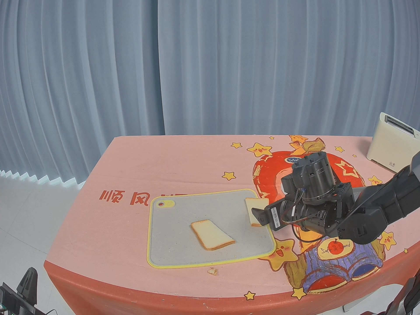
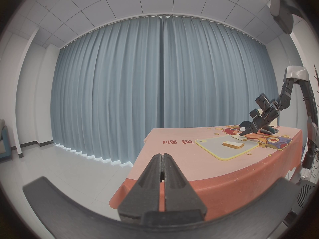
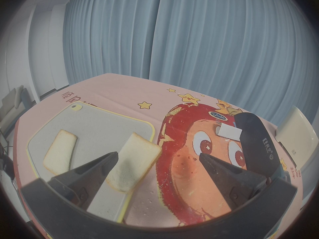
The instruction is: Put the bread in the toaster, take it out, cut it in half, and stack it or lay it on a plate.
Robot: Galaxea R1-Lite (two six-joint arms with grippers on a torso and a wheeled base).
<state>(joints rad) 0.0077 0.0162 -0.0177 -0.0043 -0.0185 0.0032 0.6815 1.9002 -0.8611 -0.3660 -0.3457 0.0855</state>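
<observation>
Two halves of bread lie on the grey, yellow-rimmed cutting board (image 1: 175,232). One half (image 1: 212,235) lies flat in the board's middle. The other half (image 1: 255,210) rests across the board's right rim, seen close in the right wrist view (image 3: 134,161). My right gripper (image 3: 159,160) is open just over that rim; the bread half lies beside one finger (image 3: 96,173), and nothing is held. From the head it shows at the board's right edge (image 1: 261,216). My left gripper (image 2: 162,160) is shut and empty, low beyond the table's left end.
A black knife (image 3: 256,143) lies on the tablecloth behind my right gripper. The cream toaster (image 1: 393,143) stands at the table's far right corner. A crumb (image 1: 212,271) sits near the front edge.
</observation>
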